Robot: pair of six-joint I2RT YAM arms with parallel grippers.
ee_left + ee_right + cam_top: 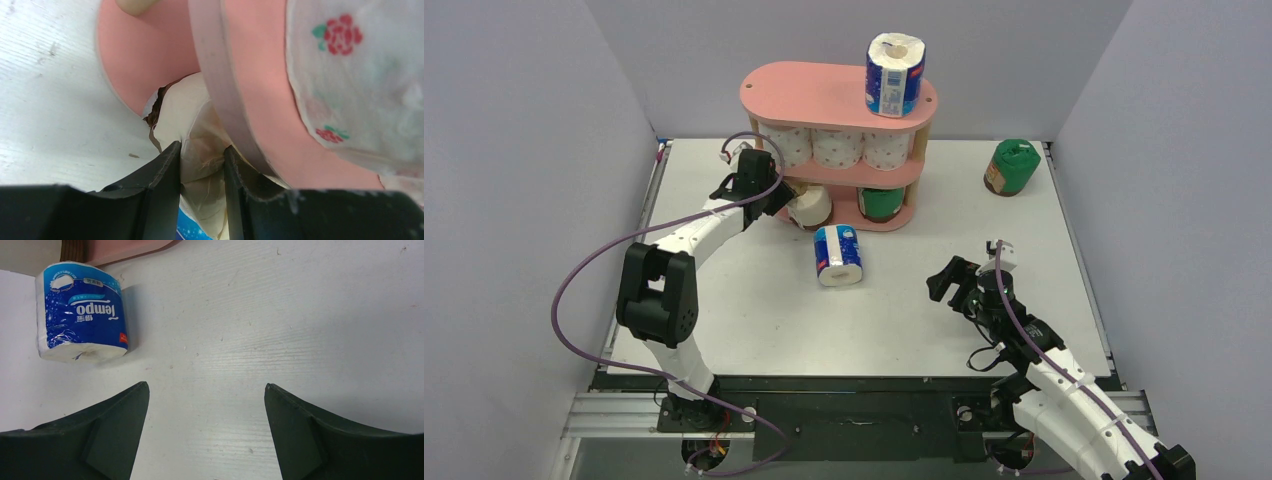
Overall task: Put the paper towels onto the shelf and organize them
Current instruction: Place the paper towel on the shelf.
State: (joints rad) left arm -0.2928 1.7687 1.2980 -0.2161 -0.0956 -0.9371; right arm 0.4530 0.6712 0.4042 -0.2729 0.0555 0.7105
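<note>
From above, the left pincer (762, 185) has the beige roll (811, 206) at the left end of the shelf (824, 95), bottom level. Its wrist cam: jaws nearly shut on the loose wrap (200, 160) (light and squashy, I'd grab the body instead). Right cam: right pincer (206, 410) wide open, empty, blue roll (80, 312) lying on the worktop (300, 315).

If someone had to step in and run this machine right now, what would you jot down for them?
Left gripper: shut on the beige roll, at the left end of the shelf's bottom tier.
Right gripper: open, holding nothing, over the table.
Done: three dotted rolls on the middle tier, shelved green roll below, top blue roll on the top board.
Left: seat the beige roll, then shelve the loose blue roll and loose green roll.
</note>
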